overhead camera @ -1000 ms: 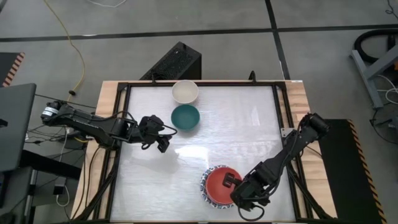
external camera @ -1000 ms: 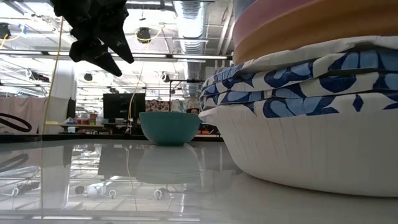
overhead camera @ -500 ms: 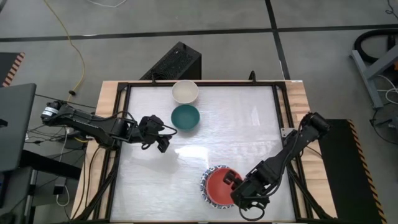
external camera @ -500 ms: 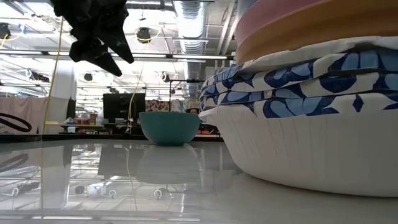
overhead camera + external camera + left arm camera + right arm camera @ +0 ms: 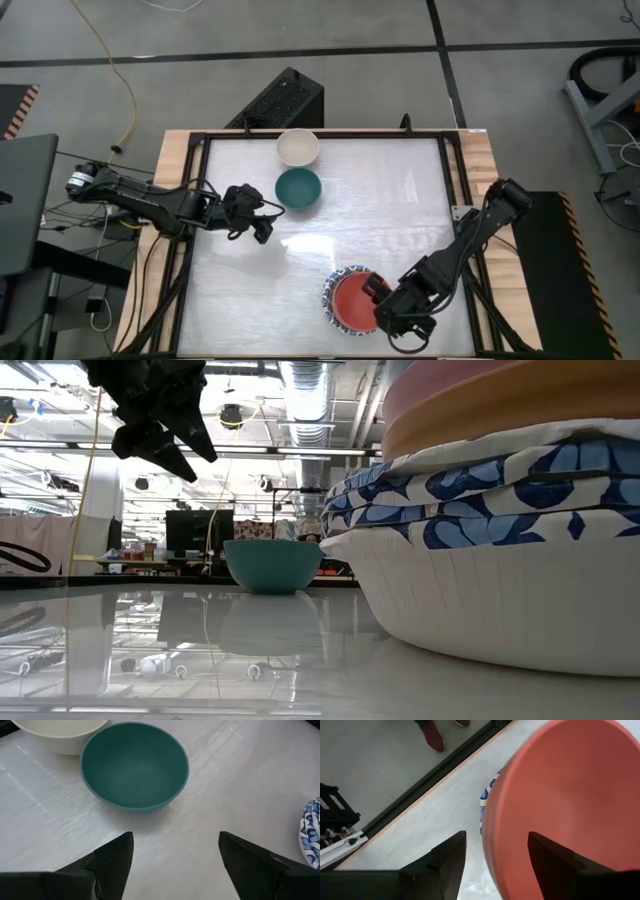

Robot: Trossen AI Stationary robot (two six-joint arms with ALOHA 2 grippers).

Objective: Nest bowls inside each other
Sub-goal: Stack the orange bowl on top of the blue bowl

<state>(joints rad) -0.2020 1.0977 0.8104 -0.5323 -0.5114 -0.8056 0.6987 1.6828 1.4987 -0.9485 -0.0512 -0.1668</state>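
A stack of bowls stands near the table's front edge, with a red bowl nested on top. In the low view the stack shows pink, orange and blue-and-white patterned rims. My right gripper is open above the red bowl's near-right rim, one finger outside and one over the inside. A dark green bowl and a cream-white bowl stand upright at the far side. My left gripper hangs open in the air just short of the green bowl.
A black frame with wooden side boards borders the white table. Bare tabletop lies between the far bowls and the stack. A person's red shoe shows on the floor beyond the table's front edge.
My right gripper has opened at the red bowl's rim and rolled a little about its own line. It has let go of the bowl, which stays nested on the stack.
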